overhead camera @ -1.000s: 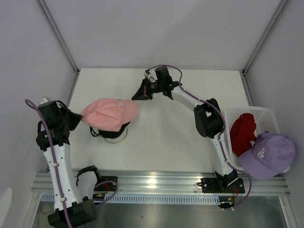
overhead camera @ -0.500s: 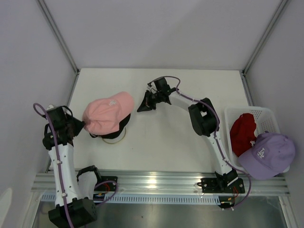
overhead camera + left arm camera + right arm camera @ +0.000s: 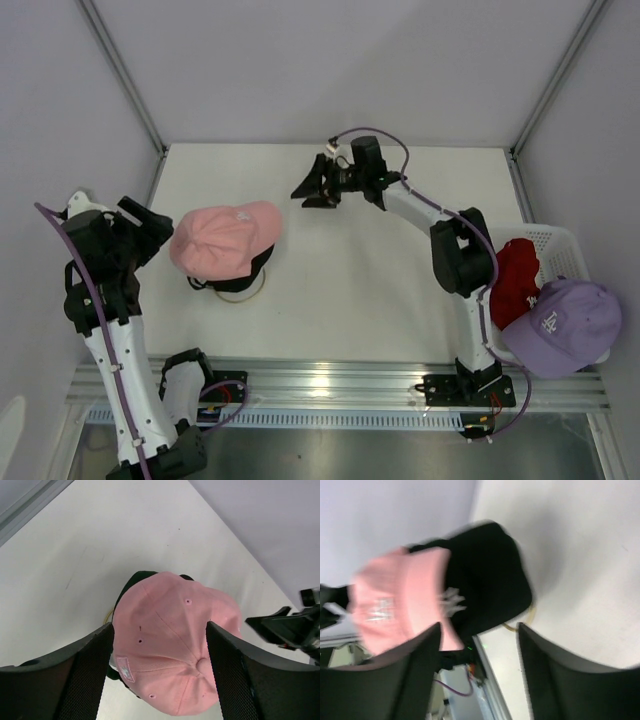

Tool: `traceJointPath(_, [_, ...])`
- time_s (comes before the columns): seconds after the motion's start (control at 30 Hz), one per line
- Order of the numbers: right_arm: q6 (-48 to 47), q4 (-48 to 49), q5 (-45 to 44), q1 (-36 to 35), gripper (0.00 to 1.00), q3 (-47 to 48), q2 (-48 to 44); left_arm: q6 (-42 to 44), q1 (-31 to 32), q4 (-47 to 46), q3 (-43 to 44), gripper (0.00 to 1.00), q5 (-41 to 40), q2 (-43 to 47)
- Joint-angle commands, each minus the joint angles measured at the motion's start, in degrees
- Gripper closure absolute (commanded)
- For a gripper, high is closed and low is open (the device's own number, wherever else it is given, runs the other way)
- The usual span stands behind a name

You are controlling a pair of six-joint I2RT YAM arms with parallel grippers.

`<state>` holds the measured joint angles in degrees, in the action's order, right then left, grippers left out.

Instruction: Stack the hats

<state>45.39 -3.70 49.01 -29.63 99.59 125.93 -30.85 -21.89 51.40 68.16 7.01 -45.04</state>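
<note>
A pink hat [image 3: 225, 240] lies on top of a black hat [image 3: 240, 280], stacked on the left half of the table. My left gripper [image 3: 155, 228] stands open just left of the pink hat and does not touch it. In the left wrist view the pink hat [image 3: 170, 640] shows beyond my open left gripper [image 3: 159, 629]. My right gripper [image 3: 308, 190] is open, up and right of the stack, with nothing in it. The right wrist view is blurred, showing the pink hat [image 3: 395, 605] over the black hat [image 3: 485, 580] past my right gripper [image 3: 479, 630]. A red hat [image 3: 510, 280] and a lavender hat [image 3: 560, 325] are at the right.
A gold wire stand [image 3: 255, 292] peeks out under the stacked hats. A white mesh basket [image 3: 560, 240] at the right edge holds the red hat, with the lavender hat resting over its near corner. White walls close in the table at the back and sides.
Both grippers have opened and drawn away from the pink hat, the left one upward and the right one toward the back. The pink hat has settled onto the black hat.
</note>
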Motion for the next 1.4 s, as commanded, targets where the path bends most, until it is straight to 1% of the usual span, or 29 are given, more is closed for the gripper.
traceJointPath(0.0, [3.81, 14.99, 3.10, 0.27, 0.28, -0.44, -7.62, 1.76, -0.26, -0.16, 1.62, 0.22, 4.15, -0.14])
traceJointPath(0.03, [9.49, 19.04, 3.80, -0.08, 0.24, -1.58, -7.80, 1.76, -0.26, -0.16, 1.45, 0.22, 4.59, -0.14])
traceJointPath(0.07, [12.50, 23.35, 4.50, -0.95, 0.22, -3.86, -7.80, 2.02, -0.35, -0.07, 1.27, 0.20, 4.94, -0.05])
traceJointPath(0.1, [14.97, 29.48, 4.42, -1.48, 0.16, -4.84, -7.80, 2.20, -0.26, -0.16, 1.27, 0.20, 5.82, 0.04])
traceJointPath(0.17, [18.76, 32.17, 3.38, -2.36, 0.10, -5.90, -7.45, 2.90, -0.26, -0.51, 1.18, 0.18, 7.31, 0.12])
traceJointPath(0.2, [19.12, 33.14, 3.02, -3.15, 0.05, -6.25, -7.28, 3.16, -0.26, -0.33, 1.27, 0.18, 8.28, 0.12])
traceJointPath(0.23, [19.30, 33.24, 2.93, -3.50, 0.04, -6.25, -6.67, 3.34, -0.26, -0.25, 1.45, 0.18, 8.81, 0.12])
traceJointPath(0.33, [18.51, 31.66, 2.40, -4.47, 0.02, -6.43, -5.96, 4.57, -0.26, -0.16, 1.71, 0.17, 10.13, 0.04])
traceJointPath(0.47, [12.29, 24.91, 0.12, -5.00, 0.02, -6.60, -5.43, 5.62, -0.26, -0.77, 2.06, 0.16, 12.94, 0.04])
traceJointPath(0.57, [10.69, 23.40, -0.76, -5.26, 0.02, -6.60, -5.34, 5.80, -0.26, -0.95, 1.80, 0.16, 14.17, -0.05])
traceJointPath(0.87, [3.48, 13.73, -3.48, -5.27, 0.04, -4.23, -4.20, 6.07, -0.08, -0.86, 1.62, 0.15, 14.26, -0.23])
traceJointPath(0.97, [5.14, 14.86, -1.91, -5.44, 0.08, -4.58, -3.50, 6.07, -0.08, -0.95, 1.45, 0.15, 14.27, -0.32])
traceJointPath(1.03, [6.55, 17.41, -0.33, -6.05, 0.15, -4.67, -2.71, 6.07, -0.08, -0.95, 1.19, 0.15, 14.18, -0.40])
traceJointPath(1.1, [9.36, 21.44, 0.99, -6.76, 0.21, -4.84, -2.18, 6.07, -0.08, -1.12, 1.01, 0.15, 14.18, -0.49])
traceJointPath(1.17, [13.13, 25.74, 3.45, -7.11, 0.23, -4.76, -0.96, 6.07, -0.08, -1.21, 1.01, 0.15, 14.09, -0.58])
traceJointPath(1.2, [14.37, 27.07, 4.07, -7.37, 0.29, -4.84, -0.60, 6.07, -0.08, -1.12, 0.84, 0.15, 14.00, -0.58])
traceJointPath(1.27, [16.39, 30.49, 4.95, -7.29, 0.36, -5.37, -0.33, 6.07, -0.08, -1.39, 0.57, 0.15, 14.00, -0.49])
traceJointPath(1.3, [17.71, 31.38, 4.95, -7.20, 0.41, -6.16, -0.51, 6.15, -0.08, -1.47, 0.48, 0.15, 14.00, -0.58])
traceJointPath(1.37, [18.68, 33.75, 5.21, -7.20, 0.44, -6.78, -1.03, 6.07, -0.08, -1.56, 0.13, 0.15, 14.09, -0.58])
